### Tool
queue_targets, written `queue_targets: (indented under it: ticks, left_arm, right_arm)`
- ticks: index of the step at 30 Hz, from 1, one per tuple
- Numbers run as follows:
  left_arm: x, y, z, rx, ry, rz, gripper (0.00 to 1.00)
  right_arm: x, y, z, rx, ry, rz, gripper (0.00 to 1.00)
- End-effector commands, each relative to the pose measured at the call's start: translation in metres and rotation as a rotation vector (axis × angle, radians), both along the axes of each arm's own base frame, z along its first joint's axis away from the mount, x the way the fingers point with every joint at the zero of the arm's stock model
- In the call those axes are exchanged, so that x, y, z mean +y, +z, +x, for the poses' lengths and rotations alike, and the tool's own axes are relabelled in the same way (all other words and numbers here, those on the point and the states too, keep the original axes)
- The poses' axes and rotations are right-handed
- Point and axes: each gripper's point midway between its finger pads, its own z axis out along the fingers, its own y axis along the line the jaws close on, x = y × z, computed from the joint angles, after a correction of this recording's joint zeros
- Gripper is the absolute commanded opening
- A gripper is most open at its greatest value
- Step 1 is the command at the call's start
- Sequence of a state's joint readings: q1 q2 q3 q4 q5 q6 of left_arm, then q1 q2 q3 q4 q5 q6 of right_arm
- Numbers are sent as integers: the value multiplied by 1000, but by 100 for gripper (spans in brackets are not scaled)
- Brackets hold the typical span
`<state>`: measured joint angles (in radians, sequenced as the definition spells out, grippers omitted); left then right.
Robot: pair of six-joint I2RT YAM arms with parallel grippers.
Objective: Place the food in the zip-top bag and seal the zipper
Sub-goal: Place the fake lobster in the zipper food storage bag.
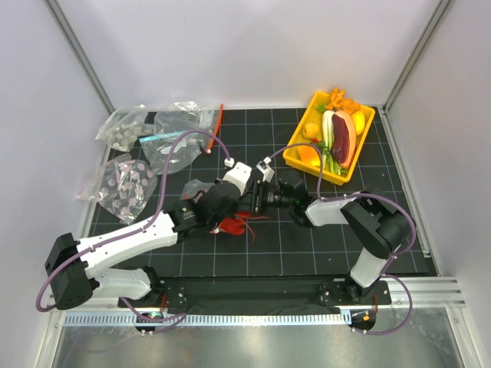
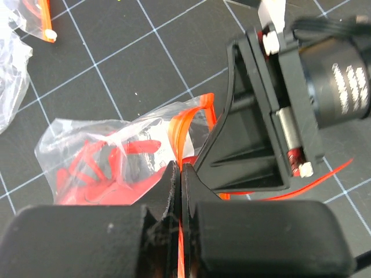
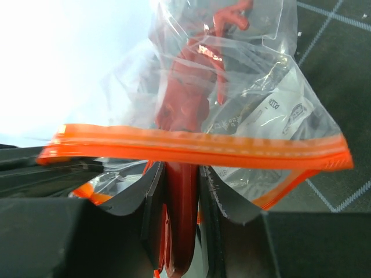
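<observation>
The red lobster (image 1: pixel 234 225) lies partly inside the clear zip-top bag (image 2: pixel 75 139) at the middle of the mat. In the left wrist view my left gripper (image 2: pixel 181 171) is shut on the bag's orange zipper (image 2: pixel 179 130) strip, with the lobster (image 2: pixel 98 168) in the bag to its left. In the right wrist view my right gripper (image 3: pixel 181 171) is shut on the lobster's front end, and the lobster body (image 3: pixel 182 98) reaches through the open mouth below the zipper (image 3: pixel 197 147). In the top view my left gripper (image 1: pixel 239 208) and right gripper (image 1: pixel 261 201) meet. Yellow pieces (image 1: pixel 311 130) and orange pieces (image 1: pixel 341 100) sit in the tray.
A yellow tray (image 1: pixel 314 170) at the back right holds a dark red-purple slab (image 1: pixel 343 138) and a white-green leek (image 1: pixel 328 130). Bags of grey discs (image 1: pixel 126 184) and a blue-strip bag (image 1: pixel 173 142) lie at the back left. Another red strip (image 1: pixel 217 126) lies beside them.
</observation>
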<state>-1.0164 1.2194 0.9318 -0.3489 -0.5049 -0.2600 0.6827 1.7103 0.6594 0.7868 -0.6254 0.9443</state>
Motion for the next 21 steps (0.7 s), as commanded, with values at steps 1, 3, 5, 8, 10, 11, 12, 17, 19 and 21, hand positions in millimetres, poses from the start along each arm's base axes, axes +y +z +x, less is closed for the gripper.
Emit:
queue_targets:
  ticks: [1, 3, 5, 8, 10, 11, 12, 17, 19, 21]
  left_arm:
    - [-4, 12, 7, -56, 1, -6, 0]
    - [-3, 12, 6, -67, -3, 7, 0]
    - [-3, 16, 6, -89, -7, 3, 0]
    - [-7, 16, 3, -101, -44, -8, 0]
    - [-9, 17, 1, -113, -62, -24, 0]
    - [-10, 19, 1, -120, -68, -26, 0]
    - [-9, 19, 0, -120, -74, -31, 0]
    - [-18, 25, -6, -135, -131, -78, 0]
    - [-23, 28, -10, -146, -171, -98, 0]
    - [-27, 25, -14, -150, -201, -101, 0]
  right_arm:
    - [8, 34, -12, -5, 129, 86, 1]
    - [7, 39, -14, -9, 145, 98, 1]
    - [2, 44, -13, -15, 147, 104, 1]
    - [-9, 48, -6, -16, 110, 109, 1]
    - [-19, 48, 5, -7, 59, 106, 1]
    - [-23, 46, 10, 5, 33, 106, 1]
    - [-27, 47, 14, 6, 11, 114, 1]
    - [-57, 43, 38, 42, -134, 166, 1]
    - [-66, 44, 47, 38, -187, 181, 1]
    - [-76, 45, 54, 18, -239, 196, 1]
